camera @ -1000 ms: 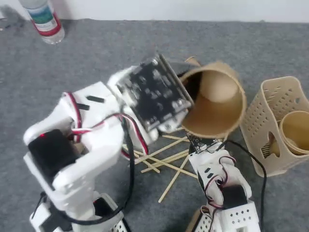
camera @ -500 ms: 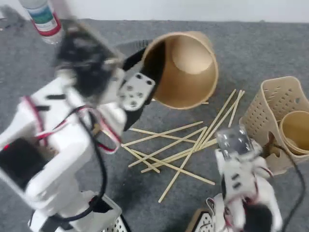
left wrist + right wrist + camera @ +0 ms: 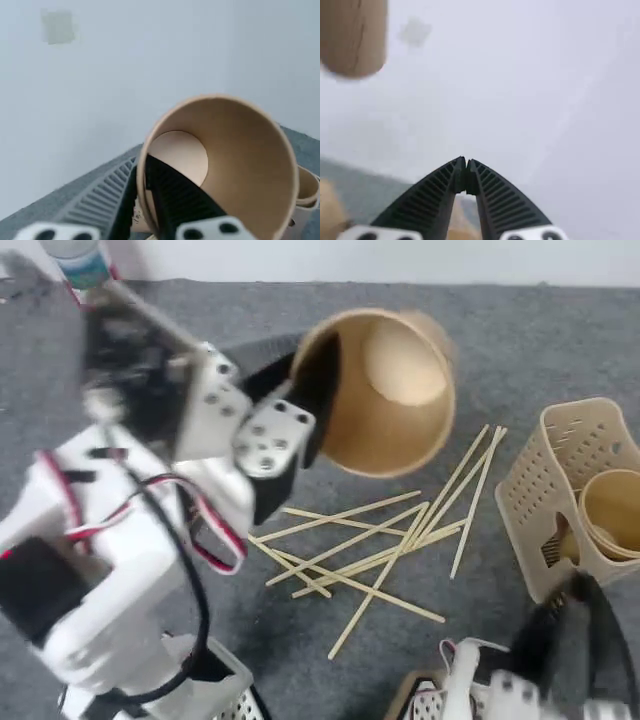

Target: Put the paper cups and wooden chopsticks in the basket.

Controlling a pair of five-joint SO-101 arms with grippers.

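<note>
My left gripper [image 3: 305, 400] is shut on the rim of a brown paper cup [image 3: 385, 390], held high on its side with its mouth facing the camera. In the left wrist view one finger [image 3: 175, 197] lies inside the cup [image 3: 225, 160] and the other outside its wall. Several wooden chopsticks [image 3: 380, 550] lie scattered on the grey carpet below. The beige slotted basket [image 3: 545, 490] stands at the right with another paper cup [image 3: 612, 508] in it. My right gripper [image 3: 466, 176] is shut with nothing in it, pointing up at the wall. The right arm [image 3: 545, 675] is raised at the front right.
A plastic bottle [image 3: 80, 260] with a red label stands at the back left. White perforated arm bases [image 3: 225, 700] sit at the front edge. Another paper cup lies on the carpet behind the held cup.
The left arm has shifted a little back and to the left with the cup, uncovering more of the chopsticks. The right arm has drawn back toward the front edge, away from the chopsticks.
</note>
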